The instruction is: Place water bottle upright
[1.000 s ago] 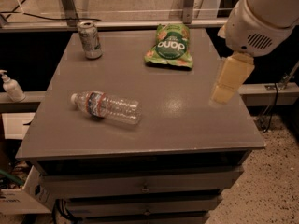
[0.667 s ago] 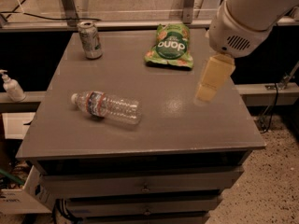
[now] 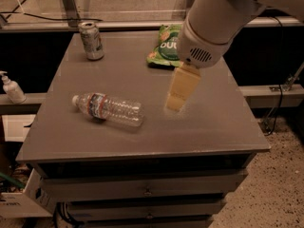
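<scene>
The water bottle (image 3: 109,109) lies on its side on the grey table (image 3: 209,132), left of centre, its white cap pointing left and its red-and-dark label band near the neck. My gripper (image 3: 176,99) hangs from the big white arm above the middle of the table. It is to the right of the bottle's base, apart from it, with a gap of bare table between them. It holds nothing that I can see.
A silver-green soda can (image 3: 91,41) stands upright at the table's back left. A green snack bag (image 3: 165,45) lies at the back, partly behind my arm. A small white pump bottle (image 3: 11,88) stands on a ledge off the left edge. Drawers sit below the tabletop.
My arm and gripper have moved left, from near the table's right edge toward the centre and closer to the bottle. The bottle, can and bag have not moved.
</scene>
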